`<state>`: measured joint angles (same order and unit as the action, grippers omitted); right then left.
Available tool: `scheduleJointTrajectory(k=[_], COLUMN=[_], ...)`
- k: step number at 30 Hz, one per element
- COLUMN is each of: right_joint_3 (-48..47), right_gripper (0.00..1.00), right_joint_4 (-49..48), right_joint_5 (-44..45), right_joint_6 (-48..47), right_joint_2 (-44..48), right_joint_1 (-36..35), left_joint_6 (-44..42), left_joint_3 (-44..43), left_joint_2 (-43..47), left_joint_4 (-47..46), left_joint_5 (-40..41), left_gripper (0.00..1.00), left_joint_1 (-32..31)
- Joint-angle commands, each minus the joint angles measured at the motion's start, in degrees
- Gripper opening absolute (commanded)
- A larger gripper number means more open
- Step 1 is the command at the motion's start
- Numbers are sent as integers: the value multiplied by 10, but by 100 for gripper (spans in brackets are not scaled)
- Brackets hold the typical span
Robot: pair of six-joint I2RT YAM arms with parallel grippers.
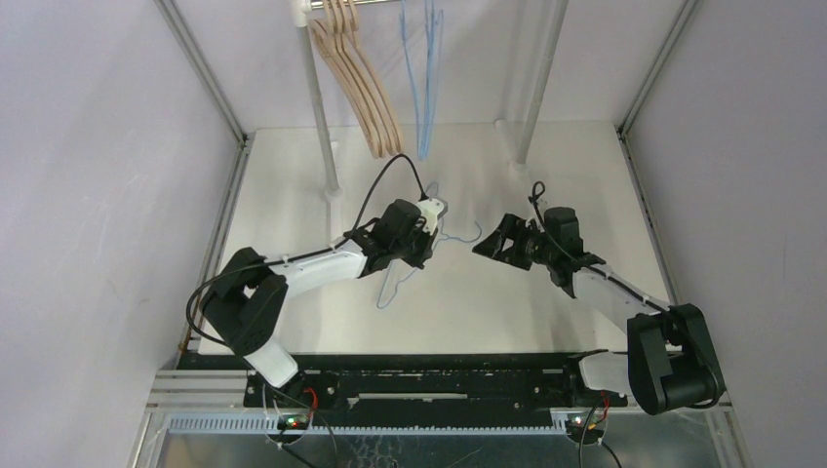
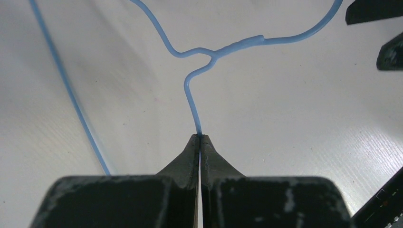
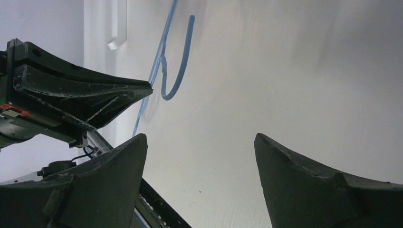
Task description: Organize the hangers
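Several tan wooden hangers [image 1: 356, 83] and a few light-blue wire hangers [image 1: 427, 78] hang from the rail at the back. One more blue wire hanger [image 1: 392, 291] is low over the table's middle. My left gripper [image 1: 436, 232] is shut on it. In the left wrist view the jaws [image 2: 199, 137] pinch a shoulder wire just below the hanger's twisted neck [image 2: 237, 45]. My right gripper [image 1: 481, 248] is open and empty, just right of the hook. In the right wrist view it [image 3: 199, 137] faces the hanger's hook [image 3: 178, 61] and the left gripper's fingers [image 3: 95, 92].
The silver rail's posts [image 1: 323, 127] [image 1: 539, 88] stand on the white table at the back. Grey walls close in left and right. A black slotted rail [image 1: 439, 375] runs along the near edge between the arm bases.
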<state>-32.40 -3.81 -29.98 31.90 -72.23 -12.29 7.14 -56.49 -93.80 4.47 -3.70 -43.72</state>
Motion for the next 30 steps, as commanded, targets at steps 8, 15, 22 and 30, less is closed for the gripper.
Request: scheduleJointTrajectory(k=[8,15,22,30], right_joint_3=[6,-41,-47,-55], right_gripper=[91,85,76,67], right_joint_4=[-206,-257,-375,-445], right_joint_5=[63,90,116,111], right_joint_6=[92,106,152,185], right_joint_2=[-35,-165,-241,-268], right_joint_1=[-132,-155,-158,-160], left_joint_6=[9,11,11,9], left_joint_3=[-11,5,8,12], left_joint_2=[28,40,47,50], left_joint_4=[-13,-22,-24,-27], left_joint_5=[-10,-10,-16,-18], left_gripper=[0,0,0,0], left_joint_1=[-2,-2,-2,-2])
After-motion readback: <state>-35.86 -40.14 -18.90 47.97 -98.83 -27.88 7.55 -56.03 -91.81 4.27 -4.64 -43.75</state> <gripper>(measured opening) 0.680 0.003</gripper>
